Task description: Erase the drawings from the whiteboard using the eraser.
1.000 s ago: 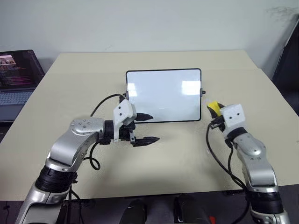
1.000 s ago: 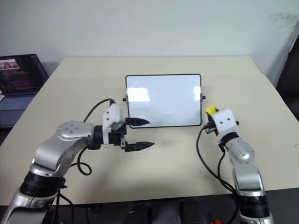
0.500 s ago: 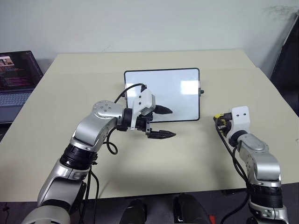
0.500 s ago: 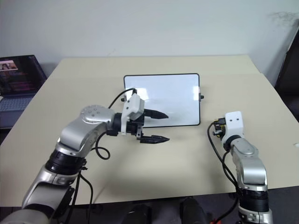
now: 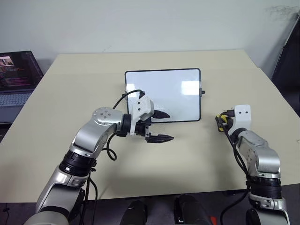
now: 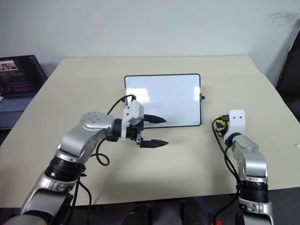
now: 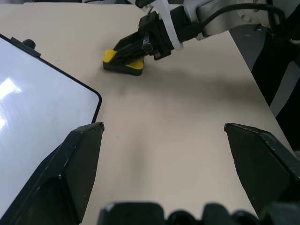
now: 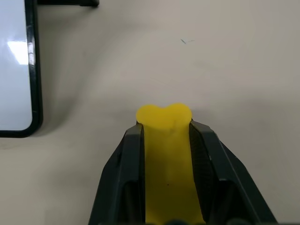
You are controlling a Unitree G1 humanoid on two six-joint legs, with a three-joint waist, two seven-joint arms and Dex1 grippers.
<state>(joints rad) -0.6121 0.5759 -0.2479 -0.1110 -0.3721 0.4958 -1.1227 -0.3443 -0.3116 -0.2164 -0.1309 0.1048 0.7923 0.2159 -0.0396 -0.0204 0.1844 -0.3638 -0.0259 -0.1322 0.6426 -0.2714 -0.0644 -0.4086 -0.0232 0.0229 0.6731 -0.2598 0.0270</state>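
My right fingers (image 8: 166, 154) are clamped on the eraser (image 8: 165, 140), one on each long side, its yellow end poking out past the tips. In the left wrist view the eraser (image 7: 123, 62) rests on the worktop (image 7: 187, 117) under that grip, just off the right edge of the whiteboard (image 5: 162, 95) and apart from it. My left fingers (image 5: 161, 126) stand wide open and hold nothing; they point to the right, one tip by the board's lower edge and the other over bare worktop just in front of it. The board stands propped up in the middle of the worktop, its white face glossy with light patches; I cannot make out any drawings on it. A laptop (image 5: 16, 75) sits open off the far left.
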